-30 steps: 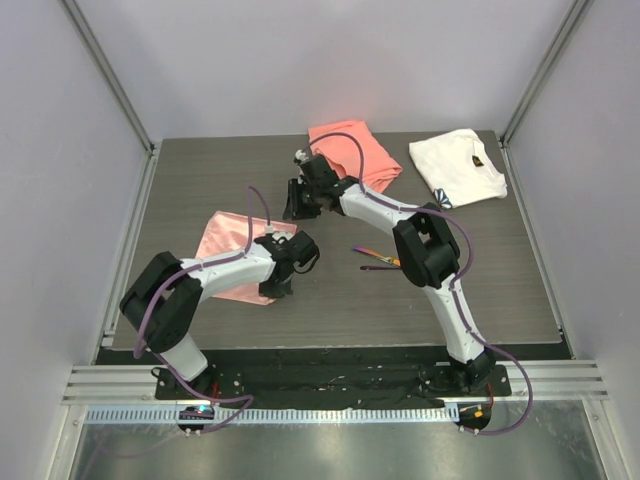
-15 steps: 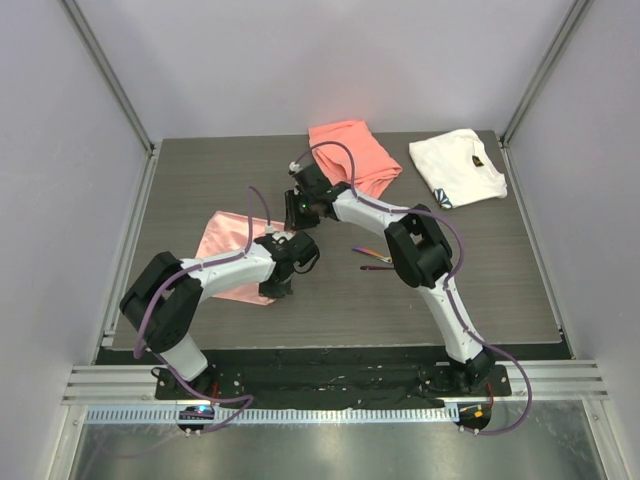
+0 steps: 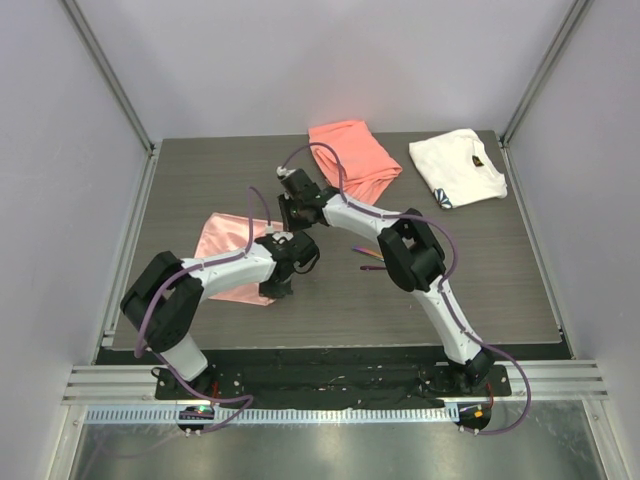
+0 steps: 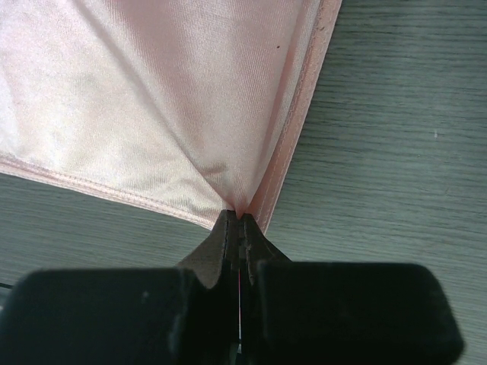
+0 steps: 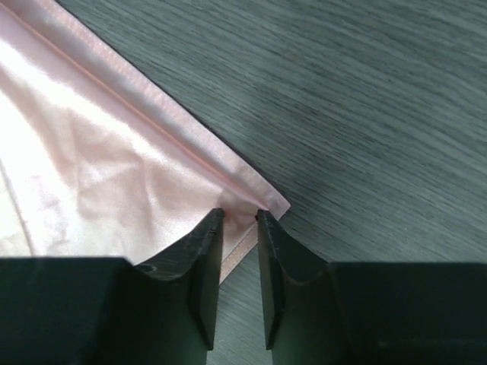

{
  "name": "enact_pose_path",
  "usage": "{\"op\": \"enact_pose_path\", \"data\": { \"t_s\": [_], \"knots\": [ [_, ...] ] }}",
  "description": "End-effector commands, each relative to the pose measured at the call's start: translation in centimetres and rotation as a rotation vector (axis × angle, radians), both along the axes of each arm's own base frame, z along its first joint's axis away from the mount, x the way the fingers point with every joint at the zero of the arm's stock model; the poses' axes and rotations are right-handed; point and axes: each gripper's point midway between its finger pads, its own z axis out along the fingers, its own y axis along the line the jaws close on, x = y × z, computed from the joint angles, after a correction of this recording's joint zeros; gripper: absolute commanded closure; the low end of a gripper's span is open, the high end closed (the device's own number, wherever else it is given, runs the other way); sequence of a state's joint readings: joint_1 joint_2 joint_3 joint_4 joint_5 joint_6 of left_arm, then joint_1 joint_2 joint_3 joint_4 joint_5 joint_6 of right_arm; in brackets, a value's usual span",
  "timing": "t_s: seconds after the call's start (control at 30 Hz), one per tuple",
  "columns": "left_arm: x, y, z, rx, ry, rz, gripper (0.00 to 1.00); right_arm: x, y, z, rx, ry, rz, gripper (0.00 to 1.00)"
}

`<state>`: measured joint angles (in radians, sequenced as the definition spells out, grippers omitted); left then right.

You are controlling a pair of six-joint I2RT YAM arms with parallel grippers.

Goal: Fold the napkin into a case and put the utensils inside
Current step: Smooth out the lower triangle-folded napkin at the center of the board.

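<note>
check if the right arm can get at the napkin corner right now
Probably yes: the right hand sits open astride a corner of the napkin, with nothing in the way.

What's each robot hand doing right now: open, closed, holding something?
Left hand: closed, pinching a corner of the napkin.
Right hand: open, straddling another napkin corner, not clamped on it.
</note>
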<state>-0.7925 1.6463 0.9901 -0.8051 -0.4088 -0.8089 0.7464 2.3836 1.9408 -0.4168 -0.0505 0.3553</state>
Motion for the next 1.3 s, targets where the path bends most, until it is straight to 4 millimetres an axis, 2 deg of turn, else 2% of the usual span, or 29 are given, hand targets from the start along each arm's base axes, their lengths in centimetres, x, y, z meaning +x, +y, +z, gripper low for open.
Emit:
{"op": "enact_pose_path", "data": {
  "t_s": [0.0,0.13,0.23,0.4,0.53,0.6,0.63,0.67,0.7,0.83,0.97,1.1,1.17,1.2,1.27],
  "knots": [
    [0.2,-0.1,0.3,0.005,-0.021,0.002,1.0,0.2,-1.4,-2.1,-0.133,-0.031,-0.016,0.77],
    [-0.1,0.1,0.1,0.006,-0.019,0.007,1.0,1.0,-1.2,-0.8,-0.136,-0.068,-0.02,0.85],
    [-0.4,0.3,-0.2,0.003,-0.014,0.017,1.0,1.7,-0.4,1.0,-0.105,-0.102,-0.008,0.99],
    [-0.7,0.5,-0.3,-0.006,-0.014,0.026,1.0,1.7,1.3,3.0,-0.046,-0.122,0.036,0.99],
    [-0.4,0.4,-0.1,-0.006,-0.023,0.024,1.0,1.2,1.6,5.0,-0.007,-0.152,0.044,0.99],
    [-0.3,0.3,0.0,-0.009,-0.028,0.023,1.0,1.3,1.5,5.0,-0.015,-0.168,0.059,0.97],
    [-0.4,0.3,0.0,-0.01,-0.027,0.022,1.0,1.2,1.5,4.7,-0.02,-0.167,0.07,0.92],
    [-0.4,0.3,0.0,-0.011,-0.026,0.022,1.0,1.3,1.5,4.6,-0.028,-0.166,0.078,0.8],
    [-0.4,0.3,0.0,-0.013,-0.026,0.022,1.0,1.3,1.4,3.7,-0.042,-0.155,0.085,0.78],
    [-0.4,0.2,0.0,-0.018,-0.026,0.022,1.0,0.9,1.3,2.6,-0.062,-0.129,0.086,0.67],
    [-0.4,0.2,0.1,-0.016,-0.029,0.021,1.0,-0.3,1.6,1.2,-0.057,-0.083,0.118,0.63],
    [-0.1,0.1,0.2,-0.014,-0.032,0.018,1.0,-1.5,1.9,-0.2,-0.081,-0.066,0.14,0.64],
    [-0.1,0.1,0.1,-0.011,-0.029,0.018,1.0,-2.4,2.1,-1.3,-0.114,-0.064,0.157,0.65],
    [0.1,-0.1,0.3,-0.014,-0.032,0.017,1.0,-2.0,1.5,-1.5,-0.154,-0.091,0.131,0.66],
    [0.2,-0.3,0.2,-0.019,-0.027,0.016,1.0,-2.5,1.3,-2.3,-0.193,-0.1,0.13,0.71]
  ]
}}
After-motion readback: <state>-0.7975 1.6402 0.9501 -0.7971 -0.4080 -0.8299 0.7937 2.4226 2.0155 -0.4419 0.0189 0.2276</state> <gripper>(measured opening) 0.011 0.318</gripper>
